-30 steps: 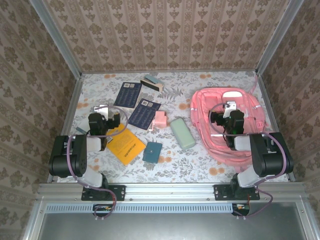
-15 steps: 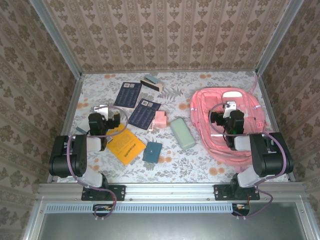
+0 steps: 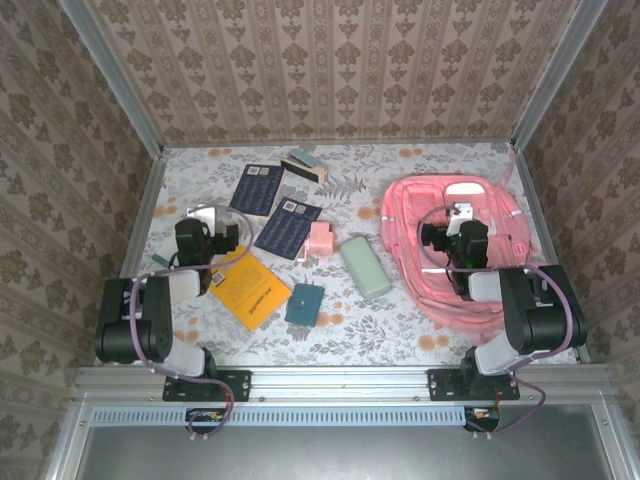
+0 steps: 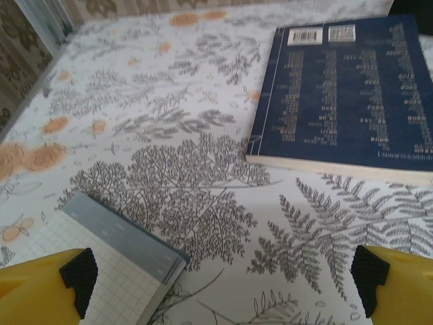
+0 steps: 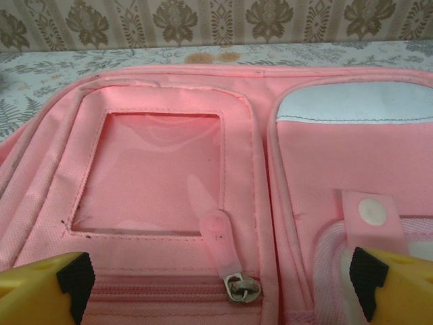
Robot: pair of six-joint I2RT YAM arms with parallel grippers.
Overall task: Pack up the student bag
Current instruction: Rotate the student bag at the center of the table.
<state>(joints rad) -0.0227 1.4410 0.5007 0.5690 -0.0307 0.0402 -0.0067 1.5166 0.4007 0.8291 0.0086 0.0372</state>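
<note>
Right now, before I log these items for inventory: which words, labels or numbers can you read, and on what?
No text is legible enough to quote.
Navy book: white print and a barcode label on its cover, too blurred to read.
Second navy book: white print, too small to read.
Orange booklet: a dark line of print, too small to read.
Student bag: no lettering visible.

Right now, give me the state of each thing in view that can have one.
student bag: lying flat, front up.
front pocket zip: looks closed.
left gripper: open, empty, over the table.
right gripper: open, empty, over the student bag.
dark blue book: closed, back cover up.
</note>
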